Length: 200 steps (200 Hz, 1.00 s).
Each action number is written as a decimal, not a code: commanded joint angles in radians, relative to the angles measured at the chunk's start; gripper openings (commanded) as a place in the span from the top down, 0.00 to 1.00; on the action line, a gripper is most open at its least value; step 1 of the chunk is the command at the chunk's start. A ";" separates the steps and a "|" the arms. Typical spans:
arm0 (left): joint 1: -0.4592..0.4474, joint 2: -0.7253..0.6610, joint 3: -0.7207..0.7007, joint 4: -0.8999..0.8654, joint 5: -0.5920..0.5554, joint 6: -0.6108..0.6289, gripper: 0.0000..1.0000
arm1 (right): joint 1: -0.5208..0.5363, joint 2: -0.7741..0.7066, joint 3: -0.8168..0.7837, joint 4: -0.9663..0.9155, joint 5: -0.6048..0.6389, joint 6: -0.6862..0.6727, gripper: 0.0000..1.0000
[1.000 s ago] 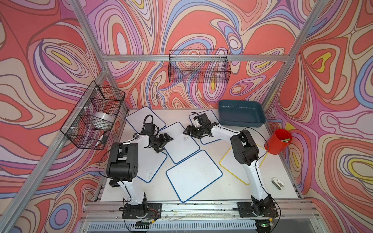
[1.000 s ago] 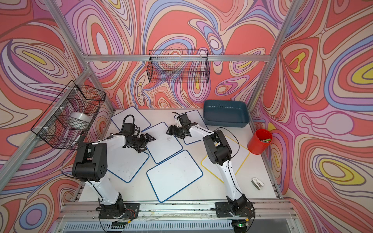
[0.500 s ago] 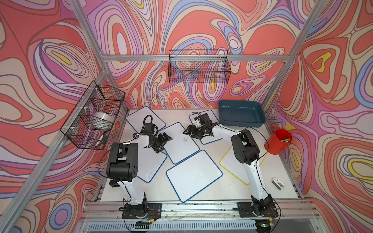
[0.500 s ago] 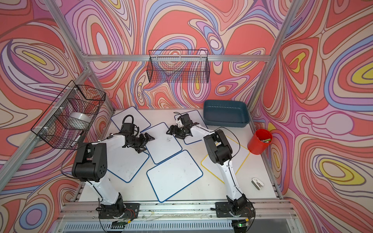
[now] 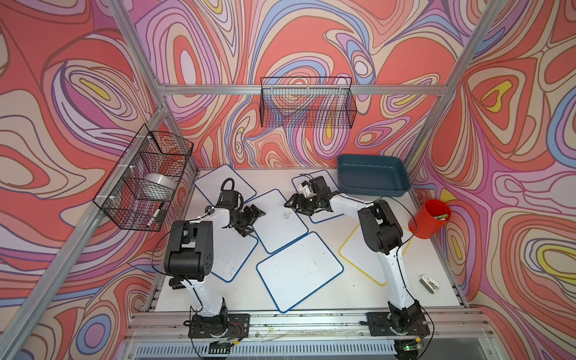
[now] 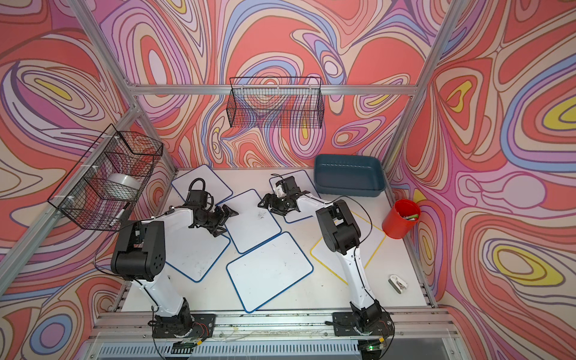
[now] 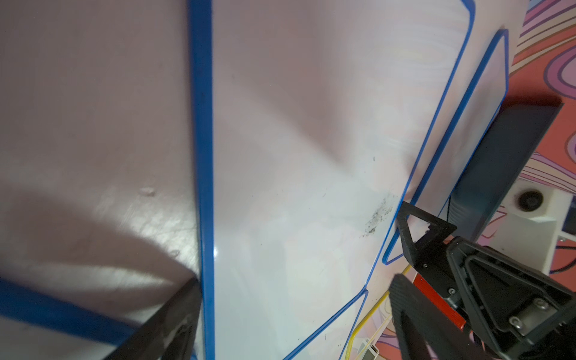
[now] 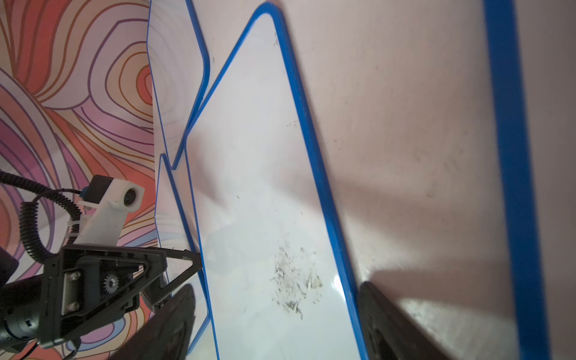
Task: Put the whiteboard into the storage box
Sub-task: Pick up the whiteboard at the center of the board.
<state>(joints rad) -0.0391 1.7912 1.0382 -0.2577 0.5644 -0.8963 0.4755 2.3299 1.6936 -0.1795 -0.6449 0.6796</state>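
Note:
A blue-framed whiteboard (image 5: pixel 280 221) (image 6: pixel 254 223) with a dark smudge lies flat in the middle of the table. My left gripper (image 5: pixel 253 220) (image 6: pixel 228 219) sits low at its left edge, open. In the left wrist view one of the fingertips (image 7: pixel 187 299) rests against the blue frame of the whiteboard (image 7: pixel 296 187). My right gripper (image 5: pixel 294 204) (image 6: pixel 266 204) is open at the board's far right edge. Its fingers (image 8: pixel 383 318) are both at the right edge of the smudged whiteboard (image 8: pixel 265 202). The teal storage box (image 5: pixel 371 190) (image 6: pixel 347 189) stands empty at the back right.
Several more blue-framed boards lie around, and a yellow-framed one (image 5: pixel 355 252) lies under the right arm. A red bucket (image 5: pixel 428 223) stands at the right edge, a small white object (image 5: pixel 430 283) near the front right. Wire baskets (image 5: pixel 307 103) hang on the back and left walls.

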 commanded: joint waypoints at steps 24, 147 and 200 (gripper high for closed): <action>-0.041 -0.069 0.059 0.166 0.203 -0.049 0.11 | 0.072 0.022 -0.045 -0.071 -0.186 0.039 0.17; -0.050 -0.092 0.022 0.234 0.264 -0.061 0.13 | 0.048 0.040 -0.091 -0.008 -0.228 0.070 0.17; -0.057 -0.102 -0.006 0.289 0.285 -0.076 0.15 | 0.046 0.053 -0.077 -0.049 -0.254 0.026 0.17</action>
<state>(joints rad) -0.0391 1.7298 1.0203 -0.1970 0.6285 -0.9310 0.4355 2.3272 1.6455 -0.0856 -0.6998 0.6987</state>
